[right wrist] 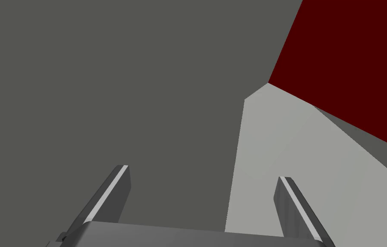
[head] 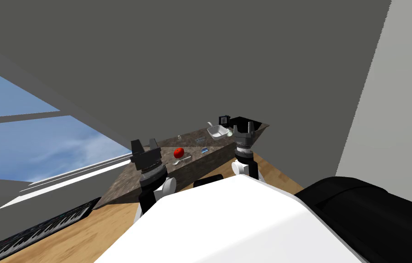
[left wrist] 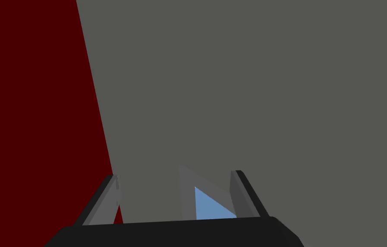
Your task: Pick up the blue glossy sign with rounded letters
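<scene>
One long dark table [head: 191, 169] stands ahead, and one piano keyboard [head: 40, 228] is off to my left. My two grippers are up, the left gripper [head: 145, 145] and the right gripper [head: 242, 128]. Each is spread wide and holds nothing. On the table are one white dish [head: 217, 132], one red ball [head: 179, 152] and, between them, one tiny blue sign [head: 204, 149], I think.

head over counter [head: 123, 187], 2 wrists wallward

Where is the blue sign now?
Head view: the small blue sign lies on the dark mottled counter, between the red round object and the white dish.
</scene>
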### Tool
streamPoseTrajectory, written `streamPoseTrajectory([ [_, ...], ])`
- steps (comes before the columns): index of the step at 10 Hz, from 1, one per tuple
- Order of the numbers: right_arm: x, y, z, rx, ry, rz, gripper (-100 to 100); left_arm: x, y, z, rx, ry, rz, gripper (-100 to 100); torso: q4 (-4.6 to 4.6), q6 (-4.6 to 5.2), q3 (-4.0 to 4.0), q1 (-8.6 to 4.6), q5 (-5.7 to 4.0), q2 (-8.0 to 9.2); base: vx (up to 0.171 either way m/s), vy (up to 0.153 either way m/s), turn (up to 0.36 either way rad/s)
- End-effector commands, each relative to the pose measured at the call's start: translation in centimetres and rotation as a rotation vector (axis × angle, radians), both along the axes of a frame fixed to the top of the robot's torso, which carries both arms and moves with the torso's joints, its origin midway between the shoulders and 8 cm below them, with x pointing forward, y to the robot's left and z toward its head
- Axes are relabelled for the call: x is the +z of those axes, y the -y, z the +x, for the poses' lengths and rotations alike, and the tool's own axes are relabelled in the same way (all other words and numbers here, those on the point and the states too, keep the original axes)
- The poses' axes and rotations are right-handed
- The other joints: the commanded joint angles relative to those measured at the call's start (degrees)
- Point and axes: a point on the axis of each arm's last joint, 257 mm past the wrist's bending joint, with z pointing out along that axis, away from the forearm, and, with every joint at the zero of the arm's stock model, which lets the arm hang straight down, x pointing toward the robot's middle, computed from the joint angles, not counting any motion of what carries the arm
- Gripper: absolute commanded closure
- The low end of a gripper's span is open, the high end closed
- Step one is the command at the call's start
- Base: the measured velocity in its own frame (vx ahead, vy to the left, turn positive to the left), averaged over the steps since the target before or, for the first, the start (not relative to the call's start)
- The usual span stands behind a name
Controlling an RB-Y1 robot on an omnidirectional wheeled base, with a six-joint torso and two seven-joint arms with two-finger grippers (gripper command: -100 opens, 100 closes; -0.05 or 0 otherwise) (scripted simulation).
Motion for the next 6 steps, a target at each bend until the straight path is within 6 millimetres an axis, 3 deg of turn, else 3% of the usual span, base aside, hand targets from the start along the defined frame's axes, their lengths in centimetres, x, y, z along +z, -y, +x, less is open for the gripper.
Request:
streamPoseTrajectory([
  [1,0.0,0.0,0.0,0.000,0.000,0.000,0,-0.5,0.3,0.5,-0.007,-0.021,0.040,-100,0.00,0.00,0.00,0.00,0.00,0.00,-0.004,-0.020,-0.006],
  [6,0.0,0.0,0.0,0.000,0.000,0.000,0,-3.9,-0.6,3.8,0.029,-0.137,0.184,-100,0.00,0.01,0.01,-0.30,-0.06,0.02,-0.010,-0.072,-0.013],
])
